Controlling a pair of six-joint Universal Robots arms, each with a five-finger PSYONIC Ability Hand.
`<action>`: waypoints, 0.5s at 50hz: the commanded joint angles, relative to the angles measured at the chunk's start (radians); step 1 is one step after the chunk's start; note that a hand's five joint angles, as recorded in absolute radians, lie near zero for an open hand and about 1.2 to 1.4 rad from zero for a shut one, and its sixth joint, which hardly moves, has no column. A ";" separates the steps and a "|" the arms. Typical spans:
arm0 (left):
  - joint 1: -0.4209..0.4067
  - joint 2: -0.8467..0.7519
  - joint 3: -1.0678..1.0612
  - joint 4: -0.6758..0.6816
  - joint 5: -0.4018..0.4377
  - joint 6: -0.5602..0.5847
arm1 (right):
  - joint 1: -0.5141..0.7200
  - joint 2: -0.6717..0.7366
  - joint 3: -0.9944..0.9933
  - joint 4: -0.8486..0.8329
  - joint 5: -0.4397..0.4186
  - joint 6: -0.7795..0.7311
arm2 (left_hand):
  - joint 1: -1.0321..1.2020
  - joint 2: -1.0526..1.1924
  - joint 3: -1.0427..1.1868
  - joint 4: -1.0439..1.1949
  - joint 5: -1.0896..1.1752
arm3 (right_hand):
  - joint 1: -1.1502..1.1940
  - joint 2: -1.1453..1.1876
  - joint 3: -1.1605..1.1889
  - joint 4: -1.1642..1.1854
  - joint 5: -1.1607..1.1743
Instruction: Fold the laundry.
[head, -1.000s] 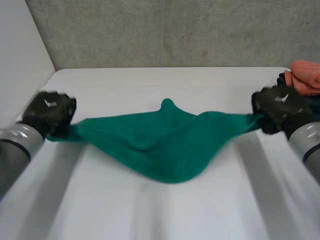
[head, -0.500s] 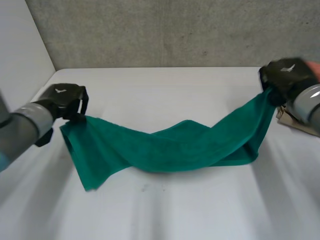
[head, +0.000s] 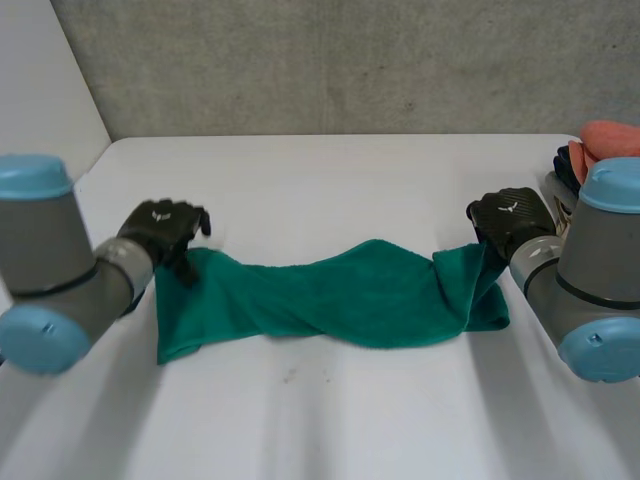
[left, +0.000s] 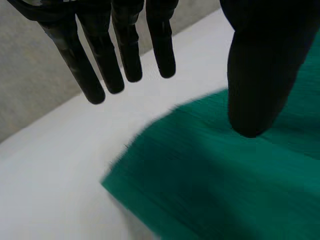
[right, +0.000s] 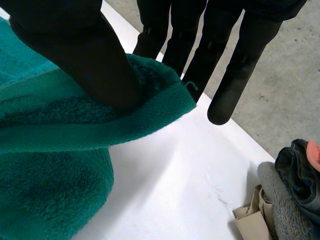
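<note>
Head view shows us the towel lying twisted across the counter. Our left hand is spread at its left end, holding nothing. Our right hand pinches the right corner between thumb and fingers, with clothes just beyond.

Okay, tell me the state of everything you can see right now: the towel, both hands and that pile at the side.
green towel: stretched out on the table, twisted mid-length, not neatly folded.
left hand: open, fingers straight, over one towel corner.
right hand: pinching the towel's other end between thumb and fingers.
laundry pile: heaped, unfolded.
</note>
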 joint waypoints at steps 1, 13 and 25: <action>-0.005 0.123 -0.255 0.060 0.001 0.038 | -0.004 -0.002 0.007 0.000 -0.002 -0.001 | 0.135 0.147 0.147 0.146 0.145 | 0.281 0.222 0.208 0.198 0.212; 0.009 -0.003 -0.254 0.171 0.007 0.143 | 0.007 -0.002 0.030 -0.003 -0.002 -0.004 | 0.194 0.206 0.205 0.204 0.203 | 0.281 0.222 0.208 0.198 0.212; 0.001 -0.021 -0.200 0.168 -0.001 0.144 | -0.005 -0.016 0.062 -0.015 -0.001 -0.006 | 0.868 0.881 0.880 0.879 0.878 | 0.281 0.222 0.208 0.198 0.212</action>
